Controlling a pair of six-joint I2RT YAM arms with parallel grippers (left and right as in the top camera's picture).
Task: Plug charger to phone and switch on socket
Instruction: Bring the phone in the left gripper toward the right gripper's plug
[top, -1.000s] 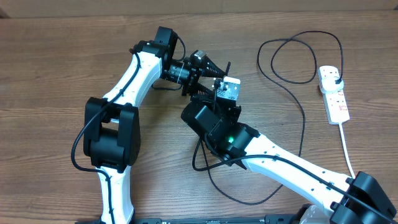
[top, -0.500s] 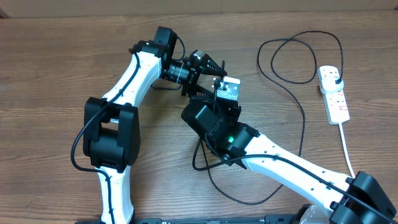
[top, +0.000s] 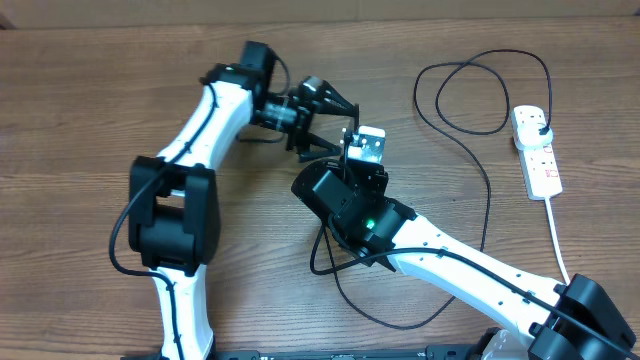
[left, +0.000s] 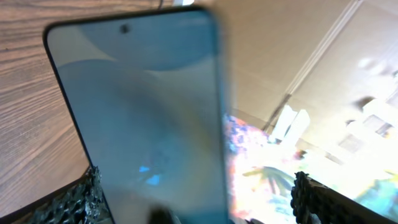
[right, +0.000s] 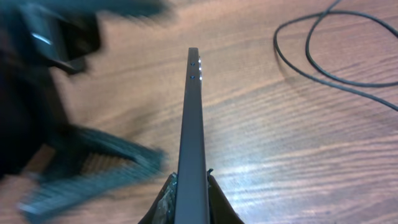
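Note:
My right gripper (top: 364, 166) is shut on the phone (top: 367, 146) and holds it on edge above the table. In the right wrist view the phone's thin dark edge (right: 192, 118) rises from between the fingers (right: 191, 198). My left gripper (top: 335, 124) is open just left of the phone. In the left wrist view its fingers (left: 199, 205) are spread wide and the blurred blue screen (left: 143, 106) fills the left half. The charger cable (top: 470, 95) loops from a black plug (top: 540, 124) in the socket (top: 537, 152) at the right. Its connector tip is not visible.
The cable (top: 335, 265) runs down (top: 487, 205) and curls under my right arm. It also shows in the right wrist view (right: 336, 59). A thick white cord (top: 557, 235) leaves the socket toward the front. The table is brown wood.
My left arm has only just started to move back to the left, still close beside the phone, and blurs in the wrist views. My right gripper still holds the phone in the same place.

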